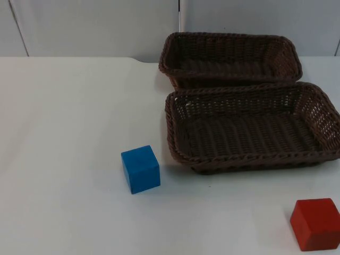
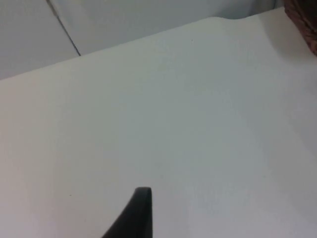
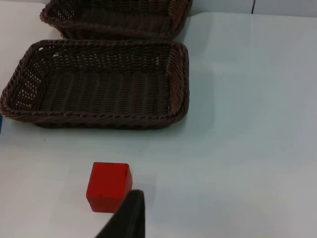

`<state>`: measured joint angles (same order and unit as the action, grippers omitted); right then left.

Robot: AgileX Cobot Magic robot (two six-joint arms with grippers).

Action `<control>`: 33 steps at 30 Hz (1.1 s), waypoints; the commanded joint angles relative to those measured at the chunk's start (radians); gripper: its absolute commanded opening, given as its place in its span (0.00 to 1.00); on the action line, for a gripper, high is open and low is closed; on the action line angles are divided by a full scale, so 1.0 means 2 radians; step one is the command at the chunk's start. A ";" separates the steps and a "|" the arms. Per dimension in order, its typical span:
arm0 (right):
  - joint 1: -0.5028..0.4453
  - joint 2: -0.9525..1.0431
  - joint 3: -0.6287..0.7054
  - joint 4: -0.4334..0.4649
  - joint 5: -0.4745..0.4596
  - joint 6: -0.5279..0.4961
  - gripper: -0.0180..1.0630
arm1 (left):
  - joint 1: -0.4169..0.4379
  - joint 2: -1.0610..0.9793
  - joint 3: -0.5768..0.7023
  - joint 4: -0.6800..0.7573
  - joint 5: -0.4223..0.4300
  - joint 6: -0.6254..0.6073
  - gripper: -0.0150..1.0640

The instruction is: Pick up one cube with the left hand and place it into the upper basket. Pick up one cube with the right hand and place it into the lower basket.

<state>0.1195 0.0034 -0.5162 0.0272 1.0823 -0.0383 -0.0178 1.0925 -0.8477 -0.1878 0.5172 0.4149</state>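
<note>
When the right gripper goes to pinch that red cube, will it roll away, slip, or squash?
The red cube sits flat on the white table, so it probably won't roll. Its crisp edges and flat faces suggest something rigid that shouldn't squash. The matte-looking faces probably give the fingers fair grip, though a push might slide it.

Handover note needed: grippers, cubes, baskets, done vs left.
Left gripper: over bare table, away from the cubes; one fingertip in its wrist view.
Right gripper: well above the table; not holding the red cube.
Blue cube sits on the table by the lower basket's near left corner. Red cube sits at the near right of the table.
Upper basket and lower basket hold nothing.
Done: nothing placed.
Left: left arm puts one cube into the upper basket, right arm one into the lower basket.
</note>
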 commanded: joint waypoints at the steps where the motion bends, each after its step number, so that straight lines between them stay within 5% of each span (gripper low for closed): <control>1: -0.002 -0.002 0.000 0.000 -0.001 0.000 0.99 | -0.008 0.016 -0.009 -0.008 -0.003 0.022 0.99; 13: -0.002 -0.002 0.000 0.000 -0.001 0.000 0.99 | -0.102 0.139 -0.058 -0.003 -0.005 0.041 0.99; 23: -0.002 -0.002 0.000 0.000 -0.001 0.000 0.99 | -0.119 0.227 -0.088 -0.008 -0.006 0.045 0.99; 33: -0.002 -0.002 0.000 0.000 -0.001 0.000 0.99 | -0.120 0.307 -0.121 -0.134 0.023 0.243 0.99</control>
<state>0.1195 0.0034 -0.5162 0.0272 1.0823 -0.0383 -0.2505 1.6818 -1.0745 -0.3682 0.5514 0.7897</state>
